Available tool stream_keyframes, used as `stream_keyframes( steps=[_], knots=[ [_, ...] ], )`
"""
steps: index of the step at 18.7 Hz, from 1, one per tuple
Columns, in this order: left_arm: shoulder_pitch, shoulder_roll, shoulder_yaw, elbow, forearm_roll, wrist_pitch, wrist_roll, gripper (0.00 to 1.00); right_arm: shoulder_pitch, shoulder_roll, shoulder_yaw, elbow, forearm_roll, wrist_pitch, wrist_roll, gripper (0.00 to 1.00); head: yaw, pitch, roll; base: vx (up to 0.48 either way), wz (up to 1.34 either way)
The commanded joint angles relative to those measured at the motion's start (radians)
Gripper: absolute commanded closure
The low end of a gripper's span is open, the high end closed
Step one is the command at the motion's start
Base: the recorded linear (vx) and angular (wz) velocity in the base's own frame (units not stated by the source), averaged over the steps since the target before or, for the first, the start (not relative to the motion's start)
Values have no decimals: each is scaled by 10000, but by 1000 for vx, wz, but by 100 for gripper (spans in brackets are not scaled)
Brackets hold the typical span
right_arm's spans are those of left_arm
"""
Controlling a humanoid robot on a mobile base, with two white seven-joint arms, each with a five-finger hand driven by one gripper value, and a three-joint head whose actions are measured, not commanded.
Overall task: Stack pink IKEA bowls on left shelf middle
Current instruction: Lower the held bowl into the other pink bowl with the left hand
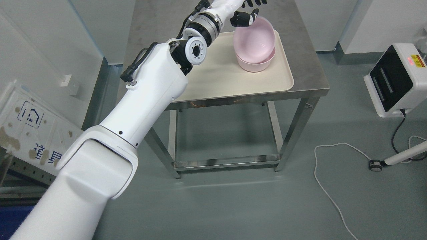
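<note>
The left hand (245, 15) is reaching across the tray (213, 80) and hovering at the far-left rim of the top bowl (255, 38), its thumb by the rim and the other dark fingers running off the picture's top edge, so the grip is looking open at that bowl. The top bowl is sitting tilted inside the lower bowl (255, 63), which is resting flat near the tray's back right corner on the steel table (310, 66). The right arm is not showing. The main risk, as I judge it, is the top bowl slipping: the bowls are looking smooth, matte, thin-walled plastic, round and deep, and an open grip is leaving the bowl free to tip or slide. The nested lower bowl may also be shifting with it on the tray. The tray is a pale, smooth rectangle with rounded corners and a low lip, so it could be sliding on the brushed metal if nudged.
</note>
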Motion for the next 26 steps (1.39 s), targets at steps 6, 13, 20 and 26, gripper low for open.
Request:
stream_keyframes(
  steps=[6,13,20,26],
  knots=[
    [1713,165,3920,-867,628,-1873,-95,0,0,-175,-107,-14,77,7,-3,0,0,0,0,0,0],
    [3774,165,3273,-4079,1110,-2468,-3094,2,0,-175,-107,2,77,7,-3,0,0,0,0,0,0],
    [2887,165,2748,-2945,-2510,-501,-3700,13,0,-175,-107,-14,77,7,-3,0,0,0,0,0,0],
    [2500,165,2137,-2544,-3310,-471,-4066,28,0,-175,-107,-14,77,7,-3,0,0,0,0,0,0]
  ],
)
